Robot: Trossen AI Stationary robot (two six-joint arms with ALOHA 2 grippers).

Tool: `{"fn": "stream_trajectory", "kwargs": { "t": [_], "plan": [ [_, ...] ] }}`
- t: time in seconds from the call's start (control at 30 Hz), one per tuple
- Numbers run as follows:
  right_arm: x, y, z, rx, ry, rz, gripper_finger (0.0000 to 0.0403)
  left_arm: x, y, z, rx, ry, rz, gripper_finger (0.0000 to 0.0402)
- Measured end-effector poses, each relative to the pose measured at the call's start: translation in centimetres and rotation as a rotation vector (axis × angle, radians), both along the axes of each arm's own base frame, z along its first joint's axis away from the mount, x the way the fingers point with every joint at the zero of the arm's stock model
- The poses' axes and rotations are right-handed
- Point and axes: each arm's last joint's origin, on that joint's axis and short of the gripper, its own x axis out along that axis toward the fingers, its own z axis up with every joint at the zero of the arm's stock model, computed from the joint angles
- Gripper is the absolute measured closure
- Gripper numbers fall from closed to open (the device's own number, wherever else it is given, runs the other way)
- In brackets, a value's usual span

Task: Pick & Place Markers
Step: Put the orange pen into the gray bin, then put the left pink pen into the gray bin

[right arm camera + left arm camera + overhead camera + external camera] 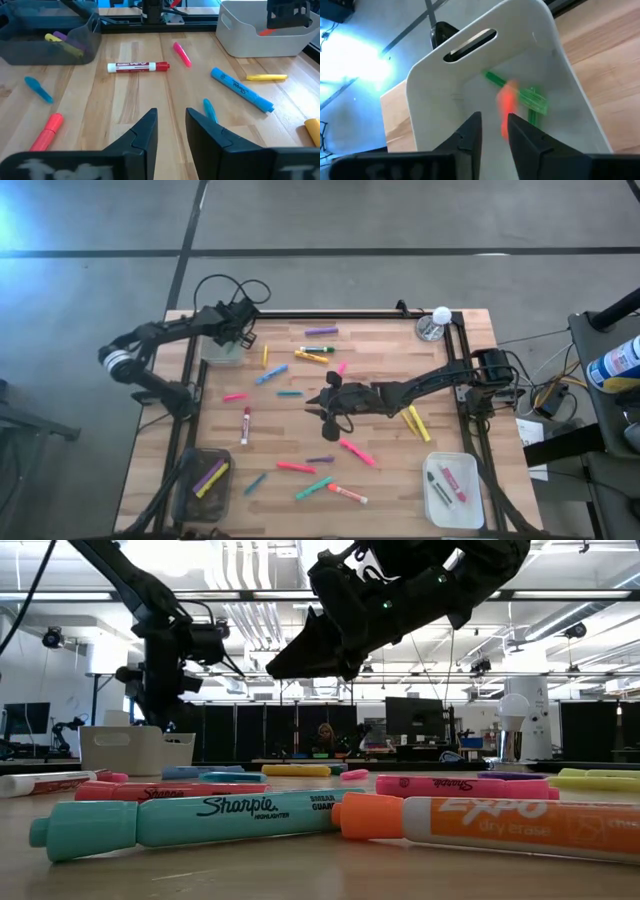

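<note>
Left gripper (232, 330) hangs directly over the white rectangular plastic bin (222, 350) at the table's far left corner. In the left wrist view its two dark fingers (470, 137) stand a narrow gap apart with nothing between them; a blurred orange marker (507, 104) shows just beyond the tips, apparently dropping into the bin onto a green marker (530, 98) already lying there.

Right gripper (328, 402) is well away from the white bin, high over the middle of the wooden table (390, 330). Its fingers (145, 135) are parted a little and hold nothing. Loose markers lie around it: a small teal marker (210, 110) just beside its tips, a blue marker (241, 90) beyond that toward the bin, a yellow marker (266, 77) near the bin's foot, a red-capped white marker (138, 66) and a pink marker (182, 53) farther off.

Judged risks:
- The orange marker may bounce off the bin wall or the green one; the drop looks high enough for that.
- The right gripper's gap looks tight for a clean straddle of the teal marker; a fingertip landing on it would roll it aside.
- Markers lie close together, so a descent slightly off could nudge a neighbour.
</note>
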Motion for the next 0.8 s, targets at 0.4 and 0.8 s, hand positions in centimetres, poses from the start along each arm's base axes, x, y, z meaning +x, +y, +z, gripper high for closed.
{"fn": "stream_trajectory", "kwargs": {
  "t": [0.4,0.8],
  "plan": [
    [0.0,0.0,-0.2,-0.04,0.008,0.018,0.0331,-0.4,-2.7,3.4,-0.072,-0.138,-0.139,0.0328],
    [-0.9,0.1,-1.8,-0.077,0.038,0.039,0.0358,2.2,-14.3,2.3,-0.202,-0.288,-0.66,0.0398]
  ]
}}
